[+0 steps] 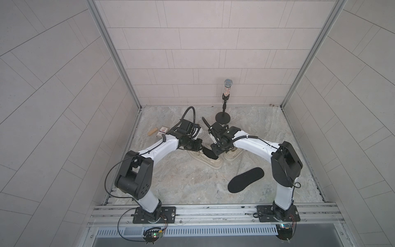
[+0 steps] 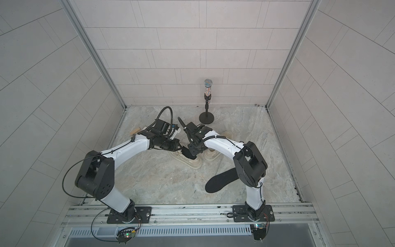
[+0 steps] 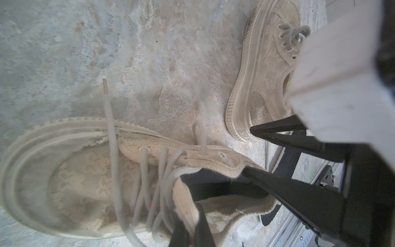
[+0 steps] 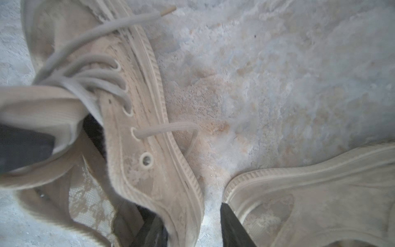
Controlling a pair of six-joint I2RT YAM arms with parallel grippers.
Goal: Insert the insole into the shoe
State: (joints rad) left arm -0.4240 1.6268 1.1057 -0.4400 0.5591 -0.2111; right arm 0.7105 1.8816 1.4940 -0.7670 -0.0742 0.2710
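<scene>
**Status.** The shoe (image 1: 214,164) stands near the middle of the worktop (image 1: 181,186), about midway between the back edge and the front edge. The insole (image 1: 207,152) is partly inside. Its forward part runs in beneath the tongue (image 4: 42,102), and its rear part stands up out of the opening. The left gripper (image 1: 203,148) is clenched with its tip at the collar rim. Whether the rim is actually pinched cannot be told. The right gripper (image 4: 190,210) is released. Its jaws straddle the shoe's side wall, one inside and one outside, just beside the heel end of the second shoe (image 4: 320,192).

**Hazards (judged).**
1. Buckling. If the front of the insole is caught under the tongue, a push on the raised rear end is likely to fold it rather than seat it.
2. Shoe slip. The collar is soft fabric. If the left gripper holds little or none of it, a push probably drags or tips the shoe.
3. Neighbour contact. Sideways travel of the outer jaw may shove the second shoe.
4. Lace snag. A loose lace (image 3: 111,128) crosses the upper and can catch a jaw on the way out.
5. Collision. Both grippers work at one opening, close together.
</scene>
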